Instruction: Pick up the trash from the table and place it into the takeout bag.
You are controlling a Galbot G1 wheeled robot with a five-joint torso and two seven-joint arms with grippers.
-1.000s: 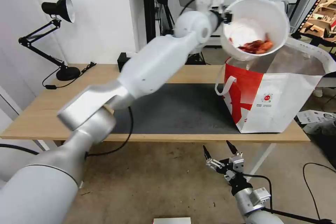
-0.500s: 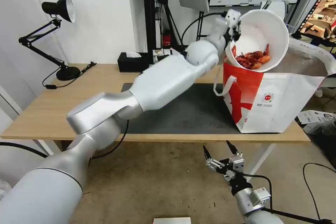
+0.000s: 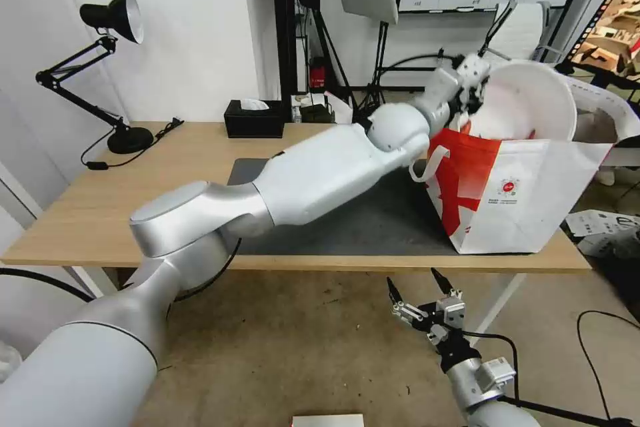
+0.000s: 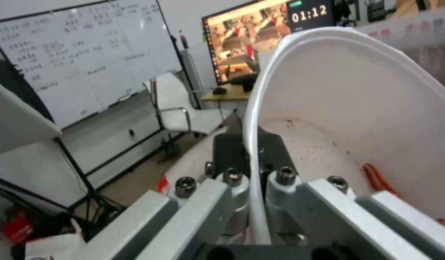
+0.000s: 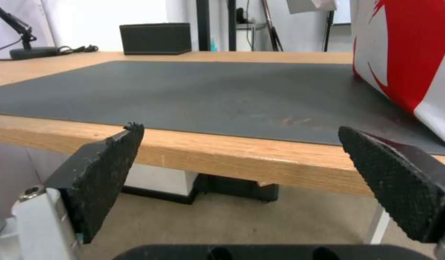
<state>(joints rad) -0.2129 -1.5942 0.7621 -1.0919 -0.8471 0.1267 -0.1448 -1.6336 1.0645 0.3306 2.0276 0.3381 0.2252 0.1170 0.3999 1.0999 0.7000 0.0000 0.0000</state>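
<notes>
One claw, the left (image 3: 467,90), grips the bowl's (image 3: 533,103) rim, tilted half inside the bag (image 3: 527,193) at the surface's (image 3: 80,213) right end. Right claw (image 3: 421,293) hangs released below the front edge.

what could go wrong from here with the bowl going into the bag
1. The left gripper pinches only the thin rim of the white bowl, which is tilted steeply; it might slip or flex out of the grip.
2. The tilt could spill crayfish shells loose into the takeout bag.
3. The bag is soft and sits near the table edge; a push from the bowl might tip it off.
</notes>
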